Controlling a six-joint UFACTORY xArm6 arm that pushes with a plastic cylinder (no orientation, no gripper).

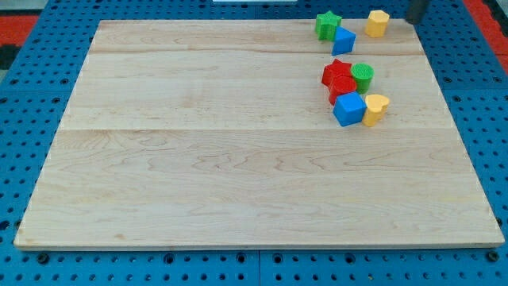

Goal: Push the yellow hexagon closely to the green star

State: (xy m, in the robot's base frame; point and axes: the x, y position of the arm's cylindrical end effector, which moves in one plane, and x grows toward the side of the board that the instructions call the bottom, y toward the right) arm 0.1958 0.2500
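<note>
The yellow hexagon [377,23] sits at the top edge of the wooden board [238,159], towards the view's right. The green star [327,24] lies to its left with a small gap between them. A blue block [344,40] touches the star's lower right side. My tip [413,21] is at the view's top right, just right of the yellow hexagon and a little apart from it. Only the rod's lower end shows.
Below the star lies a tight cluster: two red blocks [340,81], a green cylinder [363,76], a blue cube [349,109] and a yellow heart-like block [375,110]. The board rests on a blue pegboard [32,95].
</note>
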